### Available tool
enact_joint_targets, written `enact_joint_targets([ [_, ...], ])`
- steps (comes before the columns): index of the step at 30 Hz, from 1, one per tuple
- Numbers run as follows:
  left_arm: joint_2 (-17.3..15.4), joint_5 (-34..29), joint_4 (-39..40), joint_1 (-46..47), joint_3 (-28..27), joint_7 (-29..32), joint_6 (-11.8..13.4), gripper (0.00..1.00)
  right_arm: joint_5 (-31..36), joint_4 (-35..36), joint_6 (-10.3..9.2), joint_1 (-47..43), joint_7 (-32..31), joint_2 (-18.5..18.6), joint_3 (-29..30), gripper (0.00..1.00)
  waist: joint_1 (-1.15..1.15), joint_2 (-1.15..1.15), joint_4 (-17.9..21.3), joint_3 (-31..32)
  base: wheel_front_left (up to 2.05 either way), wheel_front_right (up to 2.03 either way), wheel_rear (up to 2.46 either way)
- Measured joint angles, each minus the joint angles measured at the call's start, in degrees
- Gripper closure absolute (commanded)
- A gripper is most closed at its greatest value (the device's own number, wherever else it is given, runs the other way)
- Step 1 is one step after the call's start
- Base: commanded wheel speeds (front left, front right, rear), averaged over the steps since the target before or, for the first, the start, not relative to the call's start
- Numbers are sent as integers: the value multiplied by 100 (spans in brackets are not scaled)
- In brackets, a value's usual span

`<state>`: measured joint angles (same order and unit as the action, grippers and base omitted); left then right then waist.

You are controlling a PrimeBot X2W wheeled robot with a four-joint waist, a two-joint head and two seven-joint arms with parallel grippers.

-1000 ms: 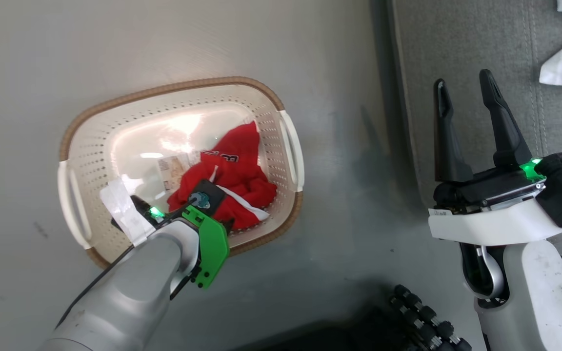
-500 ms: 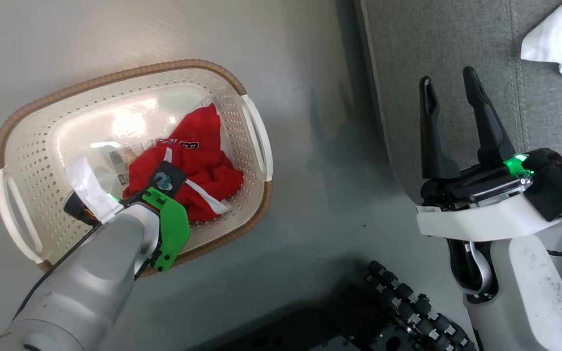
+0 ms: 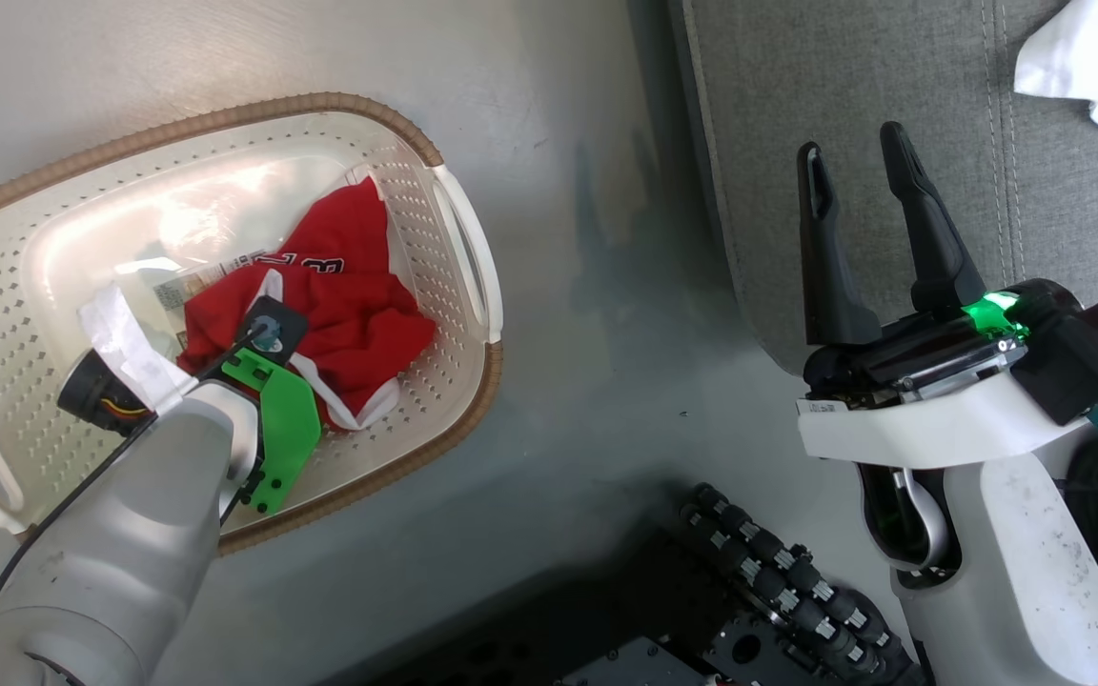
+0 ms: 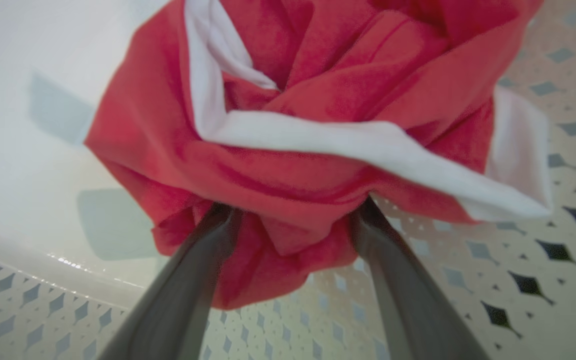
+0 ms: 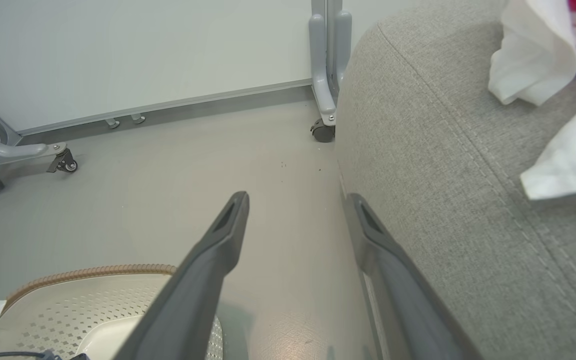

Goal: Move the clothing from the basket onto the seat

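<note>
The cream basket (image 3: 435, 400) with a brown rim stands on the grey floor at the left. In it lies the crumpled red clothing (image 3: 358, 324), with a white stripe and lettering. My left arm reaches down into the basket, its wrist right over the garment. Close up, my left gripper (image 4: 293, 215) stands open, both fingertips pushed into the red cloth (image 4: 288, 165) with a fold between them. My right gripper (image 3: 854, 162) hangs open and empty over the left edge of the grey seat (image 3: 768, 114). From its wrist, the right gripper (image 5: 298, 200) points along the seat (image 5: 443, 190) edge.
A white garment (image 3: 1083, 67) with some red trim lies on the seat (image 5: 533, 55). A label sticker (image 3: 192, 281) shows on the basket's bottom. My dark base with rollers (image 3: 778, 581) sits low in the head view. A wheeled frame leg (image 5: 324, 100) stands by the wall.
The whole head picture has slid left, so the camera has turned. My left wrist stays over the red garment in the basket. Both grippers remain open.
</note>
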<state>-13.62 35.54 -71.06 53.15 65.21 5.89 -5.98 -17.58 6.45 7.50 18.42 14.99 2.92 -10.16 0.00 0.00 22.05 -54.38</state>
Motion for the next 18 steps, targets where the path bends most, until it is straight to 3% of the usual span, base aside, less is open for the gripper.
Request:
enact_joint_targets([
  [16,-24,60,-183,51,30,53,398,0,-92,121,0,8,1,0,-65,0,0,0,137,-225,0,0,0],
  [17,-20,58,-189,55,33,64,402,65,-92,134,0,4,2,0,-54,0,0,0,136,-224,0,0,0],
  [18,-14,58,-193,57,34,88,402,100,-91,142,0,1,2,0,-46,0,0,0,134,-223,0,0,0],
])
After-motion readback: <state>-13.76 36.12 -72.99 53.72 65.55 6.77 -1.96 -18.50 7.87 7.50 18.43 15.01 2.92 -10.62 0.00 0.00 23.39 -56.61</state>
